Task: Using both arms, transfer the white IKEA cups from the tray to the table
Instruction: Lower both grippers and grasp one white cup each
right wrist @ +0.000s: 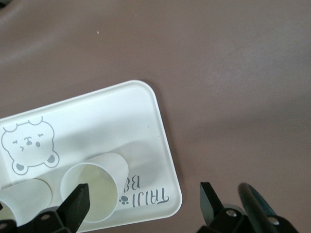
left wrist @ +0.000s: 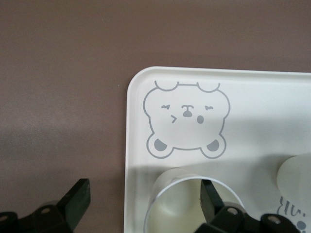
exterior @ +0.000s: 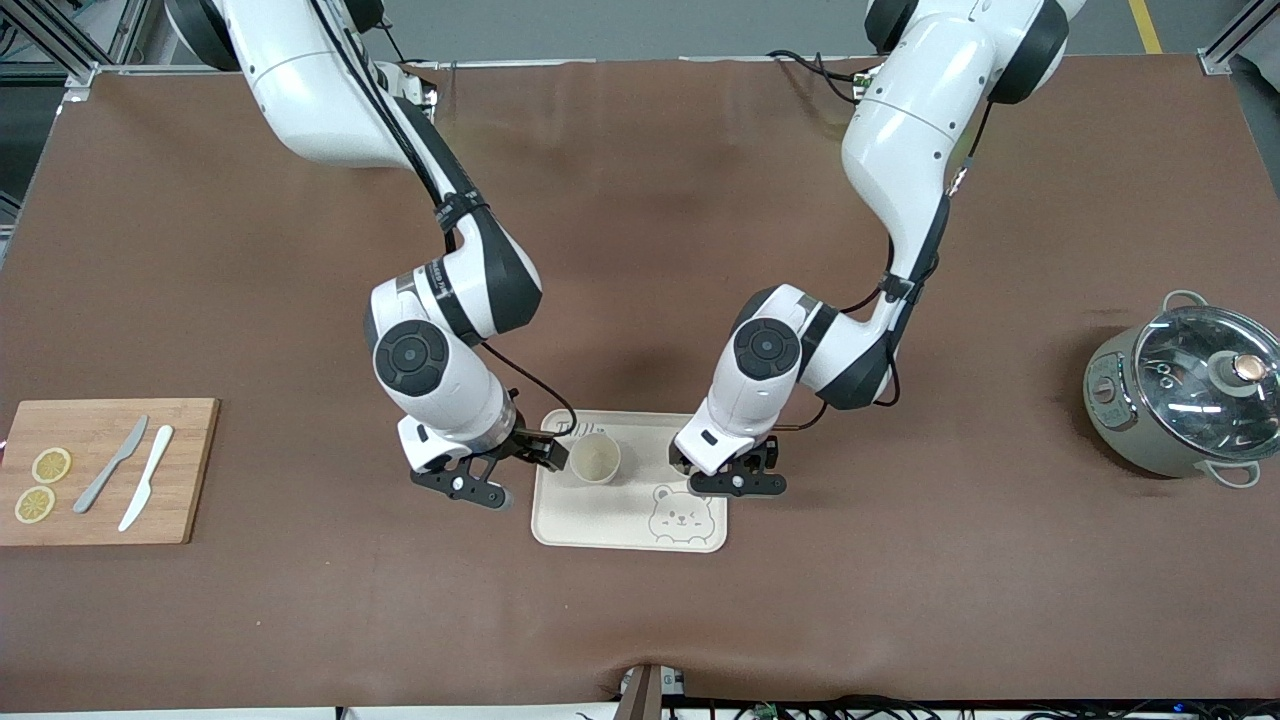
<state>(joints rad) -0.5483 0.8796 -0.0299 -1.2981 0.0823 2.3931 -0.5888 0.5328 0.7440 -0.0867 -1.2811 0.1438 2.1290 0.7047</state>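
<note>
A cream tray (exterior: 600, 520) with a bear print lies mid-table. One white IKEA cup (exterior: 596, 459) stands upright on it toward the right arm's end. My right gripper (exterior: 505, 470) hangs open beside that cup (right wrist: 92, 187), one fingertip (right wrist: 77, 204) over its rim, the other over the table past the tray's edge. The second cup (left wrist: 194, 206) stands on the tray (left wrist: 252, 111) near the bear. It is hidden under my wrist in the front view. My left gripper (exterior: 735, 478) is open above it, one fingertip (left wrist: 211, 194) over its mouth, the other off the tray.
A wooden cutting board (exterior: 190, 440) with lemon slices (exterior: 51, 465), a grey knife (exterior: 110, 465) and a white knife (exterior: 147, 478) lies at the right arm's end. A grey pot (exterior: 1190, 395) with a glass lid stands at the left arm's end.
</note>
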